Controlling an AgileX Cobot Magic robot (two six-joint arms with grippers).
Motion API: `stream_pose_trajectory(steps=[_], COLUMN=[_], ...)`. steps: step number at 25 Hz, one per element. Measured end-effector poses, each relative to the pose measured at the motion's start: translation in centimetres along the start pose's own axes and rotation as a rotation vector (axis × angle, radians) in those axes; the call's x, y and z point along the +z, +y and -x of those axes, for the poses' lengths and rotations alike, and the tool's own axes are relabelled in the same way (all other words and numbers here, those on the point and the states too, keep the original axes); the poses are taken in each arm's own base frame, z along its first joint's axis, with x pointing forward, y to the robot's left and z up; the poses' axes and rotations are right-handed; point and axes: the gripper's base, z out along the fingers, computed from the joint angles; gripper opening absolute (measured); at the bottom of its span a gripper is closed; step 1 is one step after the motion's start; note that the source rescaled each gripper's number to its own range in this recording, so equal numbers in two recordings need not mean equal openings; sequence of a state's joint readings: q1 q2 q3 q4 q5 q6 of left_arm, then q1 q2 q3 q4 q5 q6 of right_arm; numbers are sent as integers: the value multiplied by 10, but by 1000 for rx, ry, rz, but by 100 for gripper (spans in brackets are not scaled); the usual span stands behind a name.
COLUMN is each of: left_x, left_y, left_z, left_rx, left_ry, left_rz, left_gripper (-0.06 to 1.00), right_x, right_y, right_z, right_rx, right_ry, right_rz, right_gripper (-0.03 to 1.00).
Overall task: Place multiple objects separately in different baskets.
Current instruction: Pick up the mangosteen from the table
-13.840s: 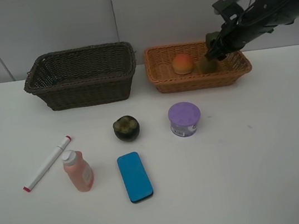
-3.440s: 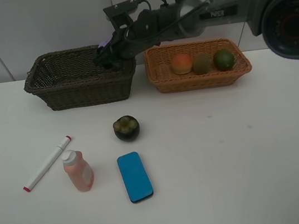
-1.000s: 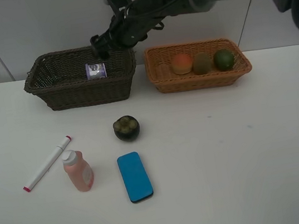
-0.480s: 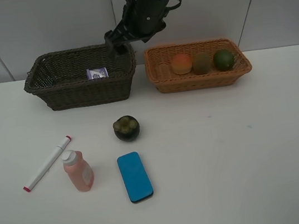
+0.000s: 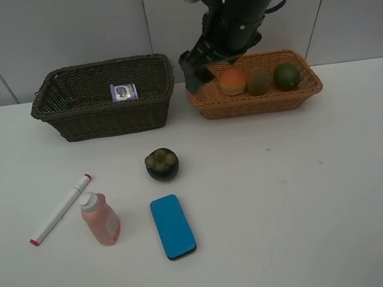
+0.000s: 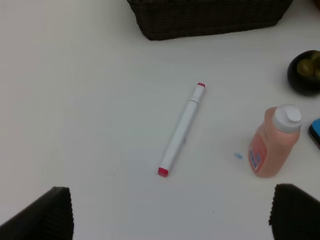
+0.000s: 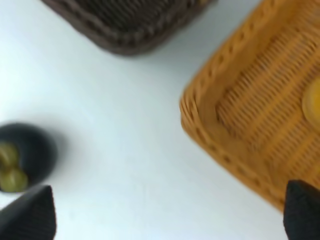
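4 items out, 4 in baskets.
Near me lay block [image 5: 173, 226], bottle [image 5: 101, 220], marker [image 5: 61, 209], mangosteen [image 5: 161, 164]; farther, tub [image 5: 123, 91] in the dark basket [image 5: 73, 123], 3 fruits [image 5: 259, 81] in the orange basket [image 5: 257, 102]. Left gripper [image 6: 170, 215] and right gripper [image 5: 194, 72] gaped wide, empty.

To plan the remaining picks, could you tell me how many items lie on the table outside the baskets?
4: marker far left, pink bottle beside it, blue block in front, mangosteen nearer the dark basket. None looks hidden.
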State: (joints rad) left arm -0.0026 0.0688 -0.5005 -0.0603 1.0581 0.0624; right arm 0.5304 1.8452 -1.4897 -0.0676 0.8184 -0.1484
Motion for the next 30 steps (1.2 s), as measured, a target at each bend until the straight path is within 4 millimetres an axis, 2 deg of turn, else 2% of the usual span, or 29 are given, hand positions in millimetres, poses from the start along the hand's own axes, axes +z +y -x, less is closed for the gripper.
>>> stream_pose_trajectory(steps=[2, 3, 5, 8, 10, 15, 30], left_x=[0, 0, 0, 0, 0, 0, 0], left_y=[0, 0, 0, 0, 0, 0, 0], left_z=[0, 0, 0, 0, 0, 0, 0], left_rx=[0, 0, 0, 0, 0, 0, 0], left_ry=[0, 0, 0, 0, 0, 0, 0], left_rz=[0, 0, 0, 0, 0, 0, 0], left_gripper=[100, 100, 100, 100, 100, 100, 100], right_x=[-9, -9, -19, -42, -52, -76, -135], right_y=[-4, -4, -9, -15, -16, -10, 10], right_z=[-19, -19, -36, -67, -80, -107, -177], right_rx=[16, 16, 33, 67, 75, 76, 99], right_ry=[1, 1, 0, 4, 9, 29, -107], right_rz=[-8, -8, -17, -35, -41, -47, -67], right_gripper=[99, 99, 99, 99, 99, 99, 99])
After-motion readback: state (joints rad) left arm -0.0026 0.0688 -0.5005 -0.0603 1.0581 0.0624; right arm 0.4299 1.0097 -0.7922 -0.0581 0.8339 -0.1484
